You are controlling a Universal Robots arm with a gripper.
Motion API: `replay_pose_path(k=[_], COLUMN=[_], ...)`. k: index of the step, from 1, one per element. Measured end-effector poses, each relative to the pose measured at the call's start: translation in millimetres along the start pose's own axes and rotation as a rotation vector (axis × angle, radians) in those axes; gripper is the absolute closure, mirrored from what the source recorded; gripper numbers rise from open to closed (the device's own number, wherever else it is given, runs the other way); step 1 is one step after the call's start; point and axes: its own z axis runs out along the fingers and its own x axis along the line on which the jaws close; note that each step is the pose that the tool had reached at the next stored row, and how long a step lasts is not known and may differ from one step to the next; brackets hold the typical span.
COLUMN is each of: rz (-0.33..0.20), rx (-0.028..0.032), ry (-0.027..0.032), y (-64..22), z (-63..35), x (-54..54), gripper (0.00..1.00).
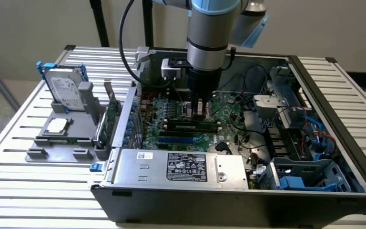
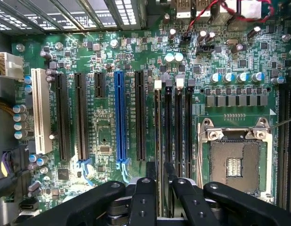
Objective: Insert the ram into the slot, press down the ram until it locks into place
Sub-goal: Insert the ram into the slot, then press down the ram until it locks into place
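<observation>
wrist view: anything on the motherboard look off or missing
The cpu socket on the motherboard stands bare, with no processor seated in it. Nothing else looks bent, loose or damaged.

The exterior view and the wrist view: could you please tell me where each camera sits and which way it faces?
Exterior view: outside and above the open computer case, looking obliquely down into it; the arm and claw show.
Wrist view: on the wrist, looking down onto the motherboard; the claw shows.
Shared: the claw, motherboard, blue slot.
</observation>
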Motion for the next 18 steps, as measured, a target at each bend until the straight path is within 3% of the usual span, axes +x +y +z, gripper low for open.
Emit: replay_pose_path(k=[3, 5, 7, 18], rz=[0.0, 0.0, 0.0, 0.0], rx=[-0.0002, -0.0002, -0.0002, -0.0002], ry=[0.0001, -0.0001, 0.0, 0.0], y=[0.1, 0.1, 0.2, 0.2], z=[-6.5, -7.1, -7.1, -7.2], x=[0.3, 0.3, 0.3, 0.3], gripper=[0.78, 0.87, 0.89, 0.89])
